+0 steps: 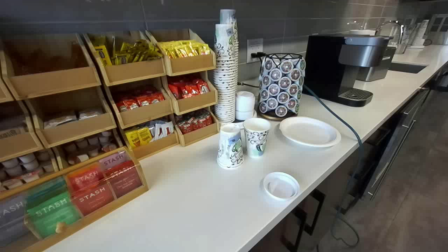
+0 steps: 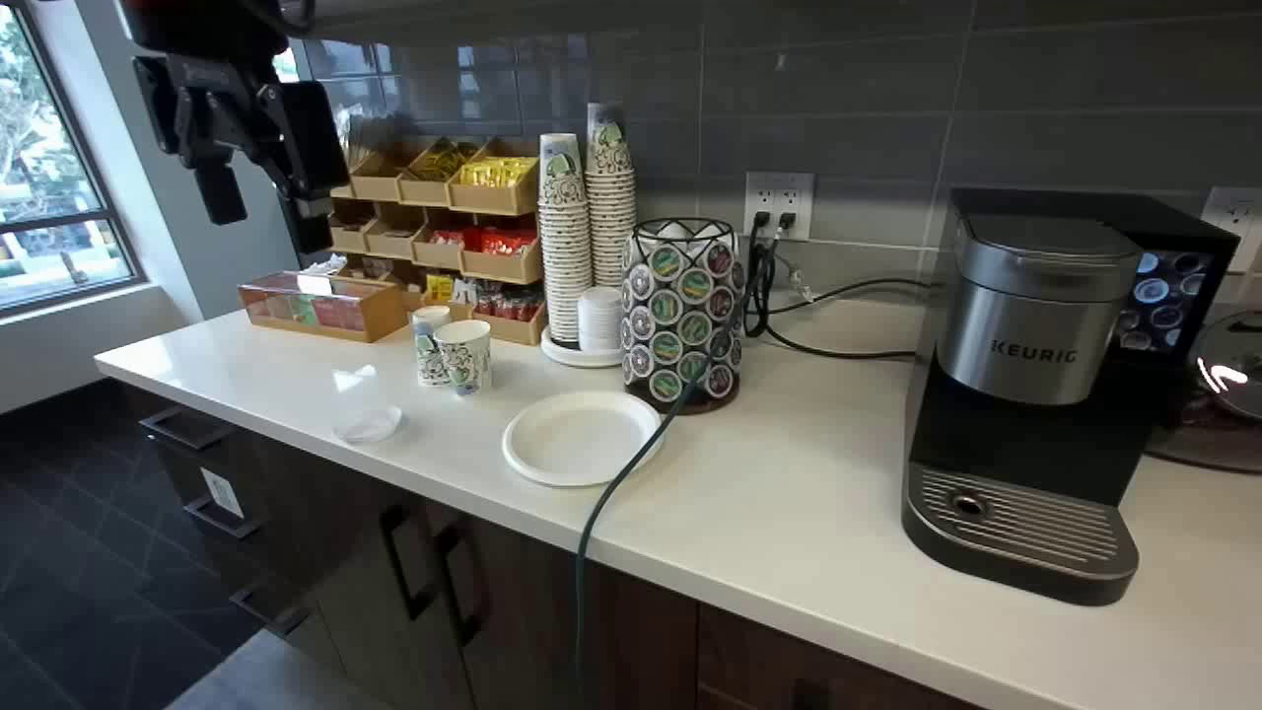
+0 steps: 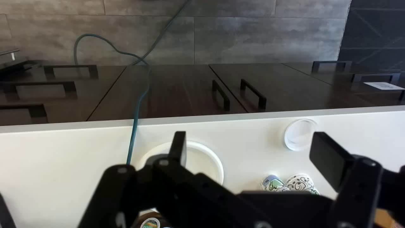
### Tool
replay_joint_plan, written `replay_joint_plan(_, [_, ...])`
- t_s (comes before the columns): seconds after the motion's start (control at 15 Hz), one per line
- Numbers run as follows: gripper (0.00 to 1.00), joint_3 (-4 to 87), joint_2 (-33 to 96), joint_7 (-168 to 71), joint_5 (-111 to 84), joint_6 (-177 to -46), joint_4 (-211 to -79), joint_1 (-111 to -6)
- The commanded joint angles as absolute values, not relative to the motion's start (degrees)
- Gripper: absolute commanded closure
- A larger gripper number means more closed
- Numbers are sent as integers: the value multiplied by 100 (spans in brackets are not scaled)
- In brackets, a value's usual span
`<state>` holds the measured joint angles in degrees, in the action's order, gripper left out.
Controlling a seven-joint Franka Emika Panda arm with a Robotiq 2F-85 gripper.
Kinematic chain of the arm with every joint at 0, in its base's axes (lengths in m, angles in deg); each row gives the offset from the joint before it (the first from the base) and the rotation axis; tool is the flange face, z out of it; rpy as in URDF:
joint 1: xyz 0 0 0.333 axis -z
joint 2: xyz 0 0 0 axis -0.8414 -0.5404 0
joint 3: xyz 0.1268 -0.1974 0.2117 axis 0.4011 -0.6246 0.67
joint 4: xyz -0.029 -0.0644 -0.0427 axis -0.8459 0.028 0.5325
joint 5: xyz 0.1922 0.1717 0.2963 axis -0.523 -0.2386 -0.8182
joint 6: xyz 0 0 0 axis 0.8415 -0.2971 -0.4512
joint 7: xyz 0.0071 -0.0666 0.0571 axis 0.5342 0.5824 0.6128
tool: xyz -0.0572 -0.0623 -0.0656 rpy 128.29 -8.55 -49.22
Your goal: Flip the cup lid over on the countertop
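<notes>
Looking past the claw in the wrist view, we find its two black fingers spread wide apart, and the white plastic cup lid showing across the gap between them, close beside the tip of the finger at the right of that view. That is only sightline: in an exterior view we see the claw hanging high, well above the countertop and well apart from the lid. We make out the lid resting flat near the countertop's front edge, apart from the round white plate and from the upright patterned paper cup, which has an upside-down patterned cup just beside it. Which face of the lid is up, we cannot tell.
</notes>
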<state>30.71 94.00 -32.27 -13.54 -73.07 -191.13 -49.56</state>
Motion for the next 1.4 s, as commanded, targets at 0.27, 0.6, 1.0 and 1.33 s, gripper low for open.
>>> replay_joint_plan(0.27, [0, 3087, 9388, -3211, -1369, -7293, -19096, -4931])
replay_joint_plan(0.6, [0, 3306, 8708, -2497, -2079, -8485, -19005, -5927])
replay_joint_plan(1.0, [0, 3777, 7402, -2914, -3288, -9893, -18840, -6473])
replay_joint_plan(1.33, [0, 4476, 6499, -4323, -3393, -10364, -18893, -6319])
